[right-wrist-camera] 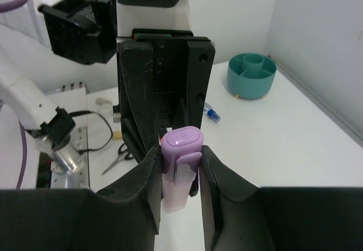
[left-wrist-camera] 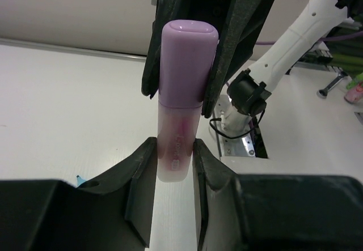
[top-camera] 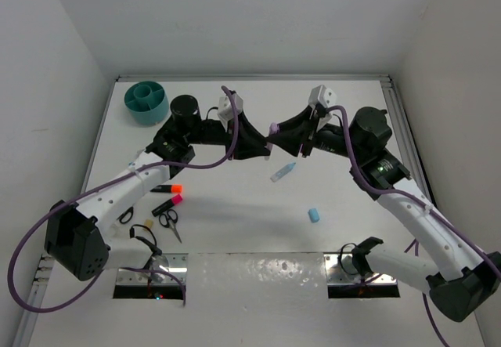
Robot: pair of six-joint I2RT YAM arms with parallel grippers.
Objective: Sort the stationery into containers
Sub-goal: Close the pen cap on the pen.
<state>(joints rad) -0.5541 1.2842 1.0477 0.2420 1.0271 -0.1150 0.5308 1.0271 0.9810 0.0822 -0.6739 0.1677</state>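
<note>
A pink marker with a lilac cap hangs in the air over the middle of the table, gripped from both ends. My left gripper is shut on its pale barrel. My right gripper is shut on the cap end, its fingers flanking the cap. From above, the two grippers meet tip to tip at the marker. The teal divided cup stands at the far left corner. On the table lie a light-blue marker, a blue eraser, an orange-and-black marker, a pink-and-black marker and black-handled scissors.
White walls close in the table on the left, back and right. Two metal mounting plates with cables sit at the near edge by the arm bases. The left arm's forearm passes beside the markers and scissors on the left.
</note>
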